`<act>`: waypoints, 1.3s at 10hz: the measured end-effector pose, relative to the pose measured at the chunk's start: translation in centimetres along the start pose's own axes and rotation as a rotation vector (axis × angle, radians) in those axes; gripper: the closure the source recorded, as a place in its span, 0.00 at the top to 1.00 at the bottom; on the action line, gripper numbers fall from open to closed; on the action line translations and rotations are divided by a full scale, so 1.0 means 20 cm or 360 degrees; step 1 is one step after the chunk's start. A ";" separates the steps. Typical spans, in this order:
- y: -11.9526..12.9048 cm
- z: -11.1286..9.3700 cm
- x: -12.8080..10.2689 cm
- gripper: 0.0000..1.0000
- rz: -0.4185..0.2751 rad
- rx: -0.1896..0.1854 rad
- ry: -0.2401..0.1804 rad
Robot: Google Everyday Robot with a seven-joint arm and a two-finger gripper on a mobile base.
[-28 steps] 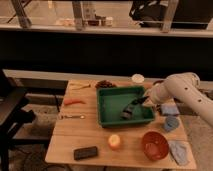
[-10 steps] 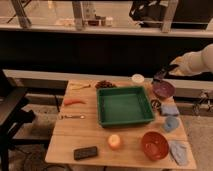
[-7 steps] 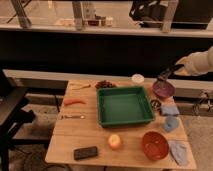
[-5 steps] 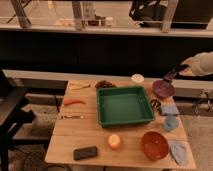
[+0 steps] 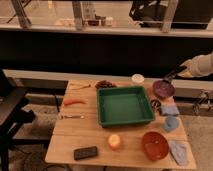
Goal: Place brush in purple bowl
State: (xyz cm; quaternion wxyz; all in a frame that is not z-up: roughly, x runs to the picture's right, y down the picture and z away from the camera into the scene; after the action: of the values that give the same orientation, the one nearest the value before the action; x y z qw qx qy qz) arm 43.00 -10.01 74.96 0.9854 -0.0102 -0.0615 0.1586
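The pincer [image 5: 173, 75] has swung from the green tray [image 5: 125, 107] to high above the purple bowl's [image 5: 163, 90] far right side. I cannot tell its grip, nor see the brush.

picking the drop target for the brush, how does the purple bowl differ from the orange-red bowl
The round dark purple bowl is maroon, the round orange-red bowl bright. The purple bowl sits beside the green tray's far right corner; the orange-red bowl sits near the wooden table's front edge. The dark pincer hangs above the purple bowl's far rim; nothing hangs over the orange-red bowl. Both are shallow, similar in size.
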 end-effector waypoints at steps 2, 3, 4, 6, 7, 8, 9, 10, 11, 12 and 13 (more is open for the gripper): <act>0.03 0.08 0.03 0.01 0.0020 -0.0018 -0.0003; 0.06 0.13 0.05 0.01 0.0033 -0.0031 -0.0002; 0.08 0.17 0.08 0.01 0.0048 -0.0041 -0.0003; 0.10 0.22 0.09 0.01 0.0059 -0.0055 -0.0007; 0.11 0.24 0.08 0.01 0.0059 -0.0061 -0.0011; 0.12 0.27 0.07 0.01 0.0055 -0.0069 -0.0016; 0.13 0.30 0.07 0.01 0.0051 -0.0074 -0.0021; 0.14 0.32 0.06 0.01 0.0047 -0.0074 -0.0021; 0.14 0.34 0.07 0.01 0.0039 -0.0071 -0.0017; 0.13 0.36 0.07 0.01 0.0032 -0.0070 -0.0012; 0.13 0.39 0.06 0.01 0.0020 -0.0068 -0.0008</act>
State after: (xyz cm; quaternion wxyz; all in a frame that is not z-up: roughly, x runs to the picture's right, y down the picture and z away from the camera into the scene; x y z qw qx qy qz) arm 42.28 -7.22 82.67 0.9838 -0.0314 -0.0671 0.1633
